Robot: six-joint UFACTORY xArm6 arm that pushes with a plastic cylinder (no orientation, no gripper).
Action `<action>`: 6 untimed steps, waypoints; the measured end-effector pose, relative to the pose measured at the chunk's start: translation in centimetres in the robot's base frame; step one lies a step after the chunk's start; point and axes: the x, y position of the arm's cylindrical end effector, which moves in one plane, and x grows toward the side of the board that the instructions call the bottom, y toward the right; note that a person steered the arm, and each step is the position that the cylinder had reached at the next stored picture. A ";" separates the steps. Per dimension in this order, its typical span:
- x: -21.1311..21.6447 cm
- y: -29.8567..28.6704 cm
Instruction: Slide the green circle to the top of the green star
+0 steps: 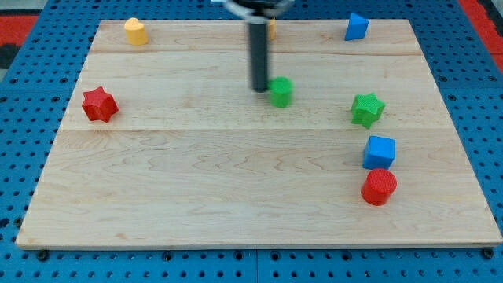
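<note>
The green circle (280,91) sits near the middle of the wooden board (236,189), in its upper half. The green star (367,108) lies to its right and slightly lower, well apart from it. My tip (259,90) is at the lower end of the dark rod, right beside the green circle's left edge, touching or nearly touching it.
A red star (100,104) lies at the view's left. A yellow block (136,31) is at the top left, a blue block (357,27) at the top right. A blue cube (380,151) and a red cylinder (379,186) sit below the green star. An orange-yellow block is mostly hidden behind the rod.
</note>
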 end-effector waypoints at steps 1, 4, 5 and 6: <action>-0.1 1.3; 6.6 5.8; 3.4 6.9; 2.2 5.4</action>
